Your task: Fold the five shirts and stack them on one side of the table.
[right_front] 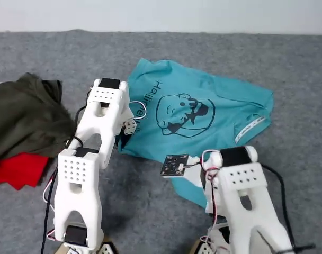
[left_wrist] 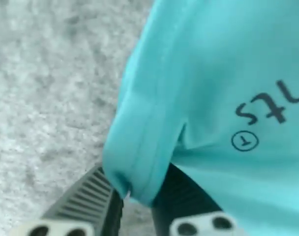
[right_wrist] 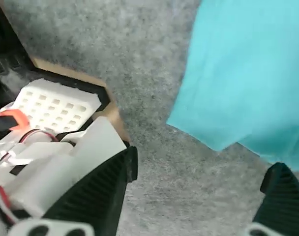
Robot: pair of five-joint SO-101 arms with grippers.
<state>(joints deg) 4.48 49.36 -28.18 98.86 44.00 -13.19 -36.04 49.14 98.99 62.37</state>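
A teal shirt (right_front: pixel 203 114) with a dark print lies spread out but rumpled on the grey table cover. My left gripper (left_wrist: pixel 137 196) is at the shirt's left edge (right_front: pixel 125 132) and is shut on a folded hem of the teal shirt (left_wrist: pixel 139 147), with the cloth pinched between its black fingers (left_wrist: pixel 88 196). My right gripper (right_wrist: pixel 194 201) hovers open over the grey cover, its two black fingers (right_wrist: pixel 103 191) wide apart. It is just off the near corner of the teal shirt (right_wrist: pixel 248 78), with nothing between them.
A dark olive shirt (right_front: pixel 23 116) lies bunched at the left edge, with a red shirt (right_front: pixel 15 169) under its near side. The right arm's white base (right_wrist: pixel 56 105) sits close to its gripper. Grey cover (right_front: pixel 150 211) lies bare between the two arms.
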